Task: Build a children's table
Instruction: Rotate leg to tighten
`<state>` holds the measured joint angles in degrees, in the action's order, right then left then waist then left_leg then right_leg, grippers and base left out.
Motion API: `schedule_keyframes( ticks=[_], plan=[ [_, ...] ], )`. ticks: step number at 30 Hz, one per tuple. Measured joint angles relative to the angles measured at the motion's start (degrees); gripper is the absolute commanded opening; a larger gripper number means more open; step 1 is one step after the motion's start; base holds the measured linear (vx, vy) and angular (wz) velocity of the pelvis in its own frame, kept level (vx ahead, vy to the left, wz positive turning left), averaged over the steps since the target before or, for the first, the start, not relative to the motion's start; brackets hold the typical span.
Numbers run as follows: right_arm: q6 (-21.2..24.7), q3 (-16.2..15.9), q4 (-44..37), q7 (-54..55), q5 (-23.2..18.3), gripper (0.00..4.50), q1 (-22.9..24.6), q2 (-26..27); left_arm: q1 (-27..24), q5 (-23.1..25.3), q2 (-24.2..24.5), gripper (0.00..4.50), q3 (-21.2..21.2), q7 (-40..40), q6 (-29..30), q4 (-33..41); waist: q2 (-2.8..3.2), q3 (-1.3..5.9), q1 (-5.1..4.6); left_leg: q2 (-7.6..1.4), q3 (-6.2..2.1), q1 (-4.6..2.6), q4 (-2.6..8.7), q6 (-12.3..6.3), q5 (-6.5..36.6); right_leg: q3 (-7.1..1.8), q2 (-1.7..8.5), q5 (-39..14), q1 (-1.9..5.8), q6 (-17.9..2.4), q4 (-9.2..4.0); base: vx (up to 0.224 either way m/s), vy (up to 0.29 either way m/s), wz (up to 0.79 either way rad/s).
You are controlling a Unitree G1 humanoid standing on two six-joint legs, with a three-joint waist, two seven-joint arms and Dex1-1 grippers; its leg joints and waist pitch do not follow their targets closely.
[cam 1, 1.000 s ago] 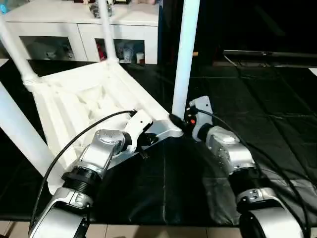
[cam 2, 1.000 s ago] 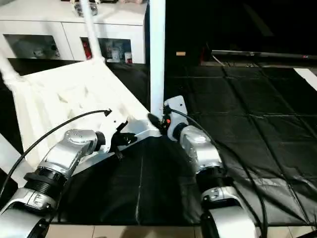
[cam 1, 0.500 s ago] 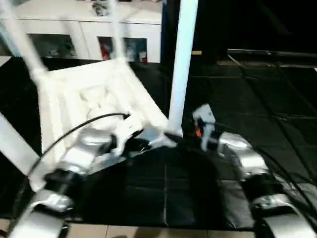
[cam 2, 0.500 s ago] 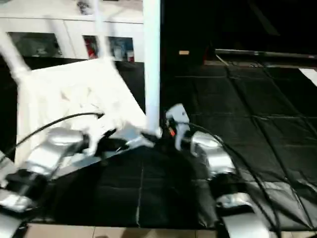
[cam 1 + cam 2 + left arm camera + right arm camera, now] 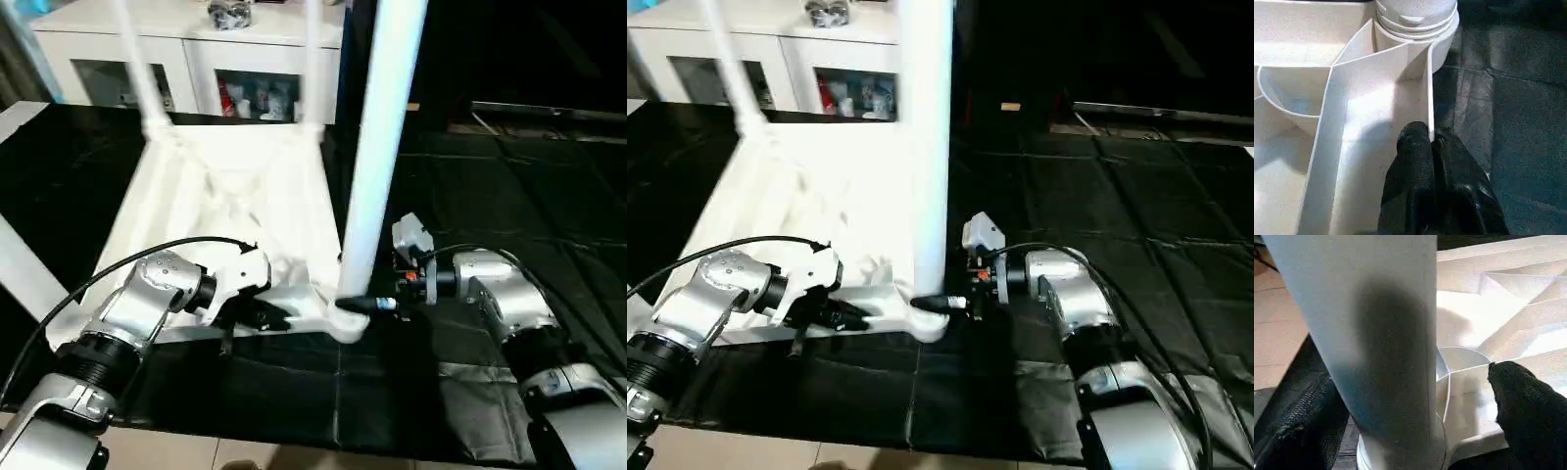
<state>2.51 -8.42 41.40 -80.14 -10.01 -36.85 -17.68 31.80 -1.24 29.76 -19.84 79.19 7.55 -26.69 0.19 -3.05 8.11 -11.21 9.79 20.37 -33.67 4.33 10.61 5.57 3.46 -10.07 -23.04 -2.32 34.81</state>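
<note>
Children's table (image 5: 230, 201) lies upside down on the black mat (image 5: 509, 206), ribbed underside up, legs rising from the corner sockets. I can read no brand, label or writing on it. At the left, one leg (image 5: 24, 279) slants off the picture's left edge. My left claw (image 5: 1432, 147) is pinched shut on a thin rib at the top's near edge, beside the near right socket (image 5: 348, 318). From that socket a thick leg (image 5: 382, 147) stands upright. My right claw (image 5: 377, 304) is spread wide around the foot of this leg, one finger on either side, its pads (image 5: 1528, 406) apart from the tube. Right of the leg the mat is bare and open. Beyond the table's far edge stands a white cabinet (image 5: 196, 54).
</note>
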Motion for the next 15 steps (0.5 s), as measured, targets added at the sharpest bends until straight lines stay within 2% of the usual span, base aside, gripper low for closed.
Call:
schedule_keyframes(
  ticks=[15],
  plan=[
    [2.45, -0.39, 3.65, -6.91, -1.66, 3.00, -1.65, 1.10, 0.14, -0.04, 1.14, 0.00, -0.28, 1.82, -0.52, -0.01, -0.04, -0.01, 0.15, -0.02, 0.00, 0.04, -0.05, 0.00, 0.00, 0.01, 0.00, -0.01, -0.02, 0.01, 0.03, 0.000, 0.000, 0.00]
  ],
)
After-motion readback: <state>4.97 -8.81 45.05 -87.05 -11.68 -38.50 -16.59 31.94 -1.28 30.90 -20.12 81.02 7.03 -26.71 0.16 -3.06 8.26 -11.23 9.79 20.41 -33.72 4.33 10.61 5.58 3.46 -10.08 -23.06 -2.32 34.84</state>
